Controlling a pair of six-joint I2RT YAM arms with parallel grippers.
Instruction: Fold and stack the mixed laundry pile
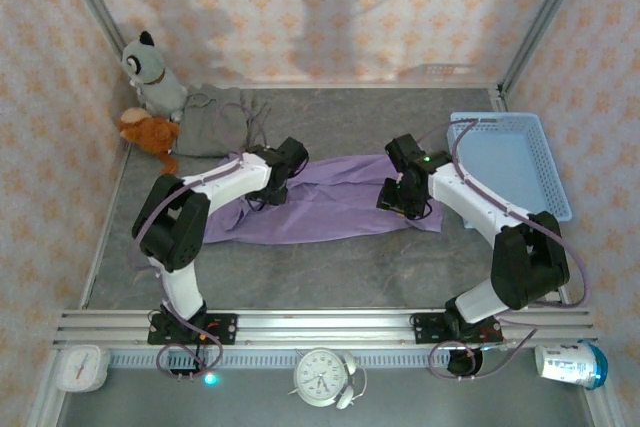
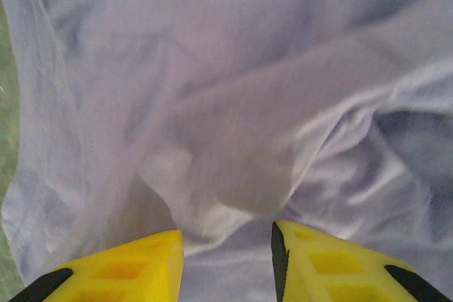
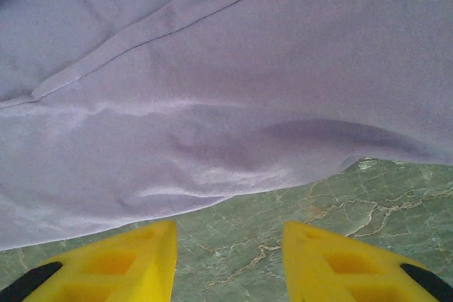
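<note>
1. The grey-green marbled counter (image 1: 350, 267) carries everything. Judging by how the cloth lies, the task looks to be in its early or middle part, and nothing is stacked yet.
2. The large plain lavender-purple cloth garment (image 1: 340, 202) lies across the middle of the counter. It is stretched in a long band from the left side toward the right and is creased and wrinkled. It is flattened but not yet a compact fold, so it needs more folds before it can be stacked.
3. The light blue slatted plastic basket (image 1: 505, 162) sits against the right edge, toward the far right corner, apart from the lavender garment.
4. The small taupe grey-brown cloth garment (image 1: 210, 127) rests near the far left corner in a rumpled block. I cannot tell whether it is properly folded. It lies apart from the lavender garment, so stacking remains.
5. The left end effector (image 2: 226, 231) is released, its yellow fingers standing apart. It hangs over the lavender garment's left part, with a raised ridge of cloth just ahead of the gap.
6. The right end effector (image 3: 228, 225) is also released, with bare counter between its fingers. The garment's near hem at the right end lies just ahead of them, not gripped.
</note>
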